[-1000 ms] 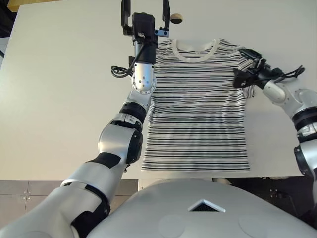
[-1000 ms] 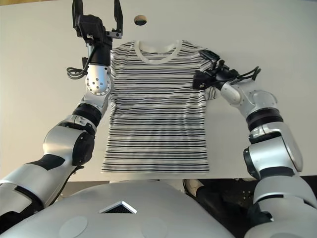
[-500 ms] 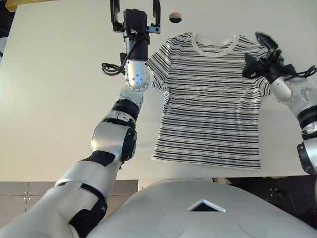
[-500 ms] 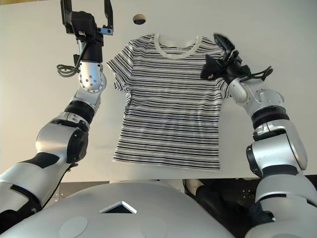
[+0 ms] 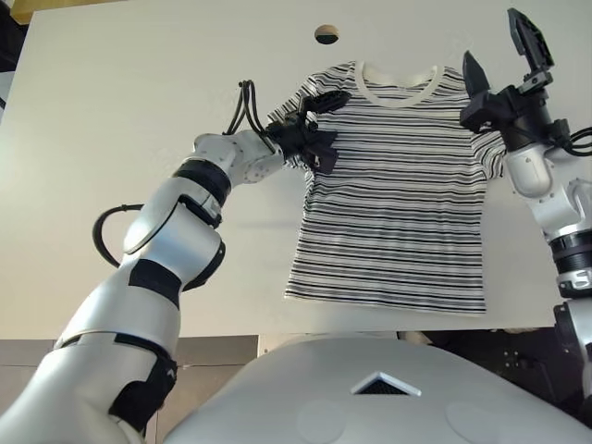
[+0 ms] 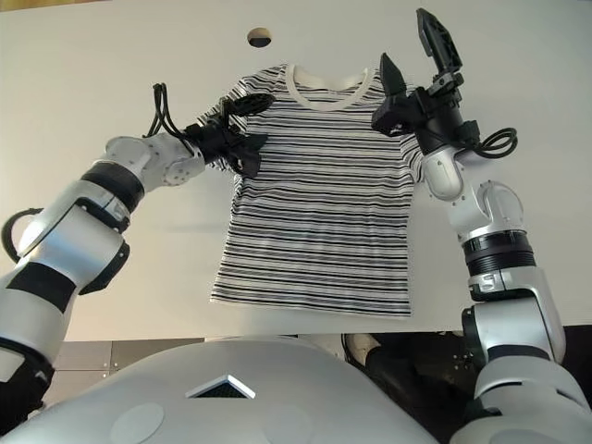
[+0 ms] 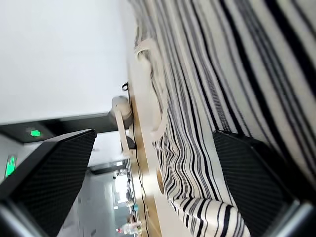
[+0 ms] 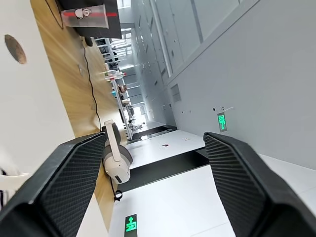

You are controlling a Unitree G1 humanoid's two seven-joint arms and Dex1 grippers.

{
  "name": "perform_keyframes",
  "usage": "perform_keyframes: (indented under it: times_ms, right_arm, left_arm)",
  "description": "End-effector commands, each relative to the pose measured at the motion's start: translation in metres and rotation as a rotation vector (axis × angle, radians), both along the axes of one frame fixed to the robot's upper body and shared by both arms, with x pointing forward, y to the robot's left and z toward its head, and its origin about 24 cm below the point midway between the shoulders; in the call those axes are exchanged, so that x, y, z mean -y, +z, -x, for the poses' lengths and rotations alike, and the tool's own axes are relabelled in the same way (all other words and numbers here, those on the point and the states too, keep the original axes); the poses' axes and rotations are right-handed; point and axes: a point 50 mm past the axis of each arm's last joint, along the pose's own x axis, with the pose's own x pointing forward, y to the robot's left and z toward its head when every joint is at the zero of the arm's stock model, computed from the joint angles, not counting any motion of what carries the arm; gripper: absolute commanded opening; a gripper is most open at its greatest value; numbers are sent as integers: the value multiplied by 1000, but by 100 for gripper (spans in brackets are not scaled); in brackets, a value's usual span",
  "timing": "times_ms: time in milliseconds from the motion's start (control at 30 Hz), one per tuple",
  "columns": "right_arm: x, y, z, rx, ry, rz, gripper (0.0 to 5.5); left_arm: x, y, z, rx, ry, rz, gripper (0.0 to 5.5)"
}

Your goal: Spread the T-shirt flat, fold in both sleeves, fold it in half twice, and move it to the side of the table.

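Flat T-shirt [image 5: 393, 194] mid-worktop [image 5: 111, 92]; left tool [image 5: 326, 129] open, nothing gripped, low over left sleeve; right tool [image 5: 499, 51] wide open, empty, raised near right shoulder; risk: pinching body layer with sleeve, dragging whole shirt askew; shallow grip, bunched fold.

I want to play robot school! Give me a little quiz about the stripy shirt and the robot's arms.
1. True or false: the T-shirt is already folded in half.
2. Pick one: the round hole in the table is nearest the shirt's A collar, B bottom hem, C middle.
3. Fill in: the jaws of the right gripper are ____.
Key: 1 false; 2 A; 3 open.
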Motion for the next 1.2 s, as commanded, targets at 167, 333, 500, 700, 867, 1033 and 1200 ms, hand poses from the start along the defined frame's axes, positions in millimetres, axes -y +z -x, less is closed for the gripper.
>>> perform_keyframes:
  times_ms: [167, 333, 500, 700, 867, 1033, 1200]
  right_arm:
    - [-9, -5, 15, -61, 33, 23, 366]
    - [-18, -12, 14, -95, 57, 20, 366]
    - [-25, -12, 13, -90, 79, 7, 366]
    - [-33, -9, 16, -78, 113, -14, 366]
    - [-41, -15, 28, -113, 192, 15, 366]
    - [-41, -13, 30, -105, 197, 16, 366]
    - [-40, -11, 33, -101, 199, 22, 366]
  left_arm:
    - [-62, -25, 25, -92, 49, -151, 444]
    - [-71, -21, 29, -40, 106, -69, 444]
    - [-68, 18, 17, 169, 145, 179, 444]
    - [-102, 90, 13, 550, 364, 597, 444]
    - [-146, 60, 18, 468, 599, 364, 444]
    - [-157, 21, 22, 239, 628, 142, 444]
    - [-161, 2, 15, 130, 584, -114, 444]
